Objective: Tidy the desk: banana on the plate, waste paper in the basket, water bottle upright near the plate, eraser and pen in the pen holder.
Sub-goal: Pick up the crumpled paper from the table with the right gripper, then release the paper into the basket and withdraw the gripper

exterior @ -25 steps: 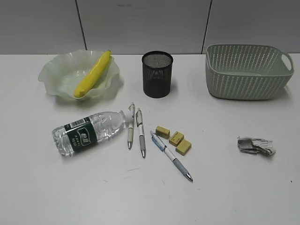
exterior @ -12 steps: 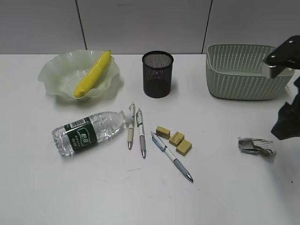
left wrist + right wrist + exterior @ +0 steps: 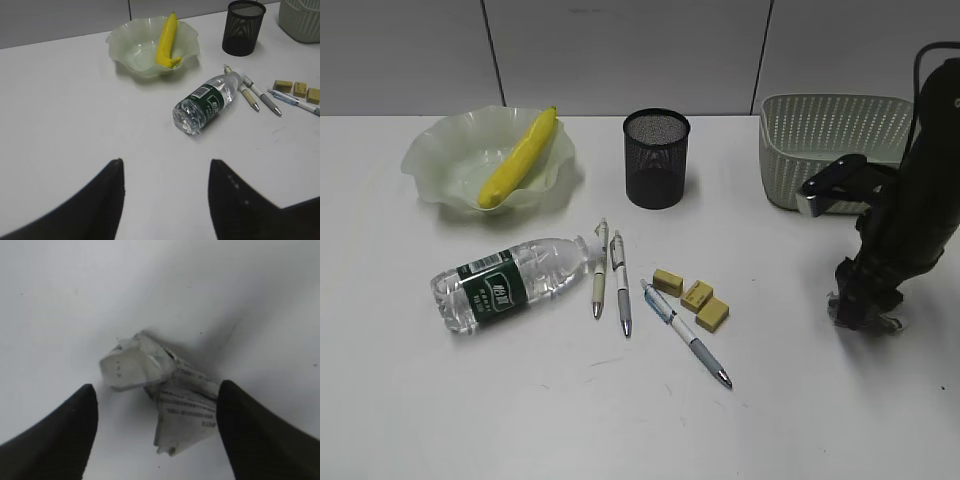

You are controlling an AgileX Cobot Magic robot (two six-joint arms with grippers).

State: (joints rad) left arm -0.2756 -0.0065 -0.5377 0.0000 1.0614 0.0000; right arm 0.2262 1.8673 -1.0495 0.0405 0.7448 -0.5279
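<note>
The crumpled waste paper [image 3: 165,390] lies on the desk [image 3: 790,400] at the right, partly hidden by my right arm. My right gripper [image 3: 157,386] is low over it and open, one finger on each side of the wad [image 3: 892,323]. The banana [image 3: 520,157] lies in the plate [image 3: 430,160]. On its side beside three pens [image 3: 620,283] lies the water bottle [image 3: 510,280]. Three yellow erasers [image 3: 696,296] sit near the pens. The pen holder [image 3: 656,158] stands at the back centre, the basket [image 3: 790,150] at the back right. My left gripper [image 3: 165,161] hangs open over bare desk.
The right arm [image 3: 910,210] stands in front of the basket's right half. In the left wrist view the bottle [image 3: 205,102], plate [image 3: 125,47] and pen holder [image 3: 243,27] lie well ahead of the fingers.
The right arm came in from the right edge and dropped down onto the waste paper. Its jaws stand wider. Nothing on the desk has moved.
</note>
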